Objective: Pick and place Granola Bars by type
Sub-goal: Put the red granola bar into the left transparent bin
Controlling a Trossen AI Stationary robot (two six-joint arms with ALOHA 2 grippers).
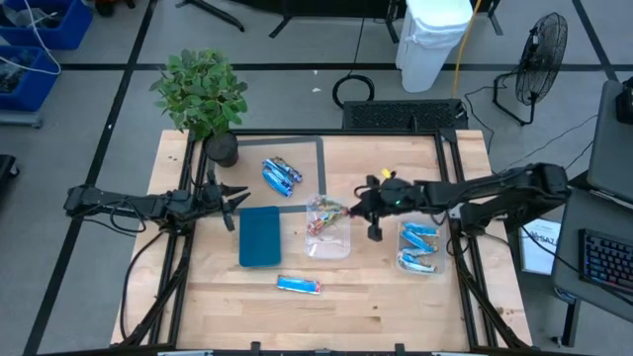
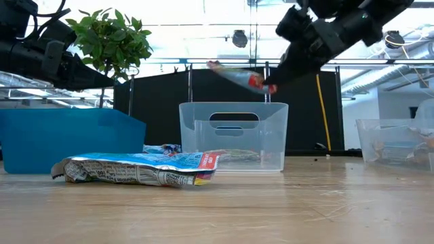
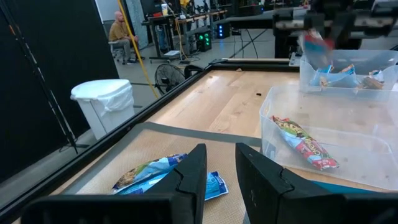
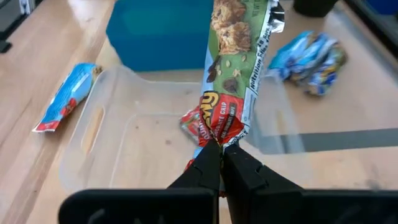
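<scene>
My right gripper [image 1: 358,208] [image 4: 221,149] is shut on a red/green granola bar [image 4: 231,56], above the middle clear tub [image 1: 341,247]. A second red/green bar [image 3: 305,144] lies flat on that tub's floor. Darker blue bars [image 1: 280,175] lie on a grey mat [image 1: 309,148] beyond the teal tray [image 1: 259,235]. One light blue-and-white bar [image 1: 299,285] lies flat near the table's near edge. More light blue bars [image 1: 419,237] sit in the right clear tub [image 1: 435,269]. My left gripper [image 1: 232,203] [image 3: 217,180] is open, left of the tray and holding nothing. My right gripper pinches the red/green bar by its red end [image 4: 214,134] between the two fingertips. It comes from the table's right, with the fingers in line with the bar. The bar [image 2: 237,74] is lifted clear above the middle tub [image 2: 234,135], sticking out leftward past the fingertips, its free end slightly higher.
A potted plant [image 1: 203,94] stands at the table's far left corner. The table [image 1: 376,307] has a dark frame round its edge. Beyond it are a white bin [image 1: 435,40], a fan [image 1: 539,59] and a seated person [image 3: 118,31]. Bare wood lies along the near edge.
</scene>
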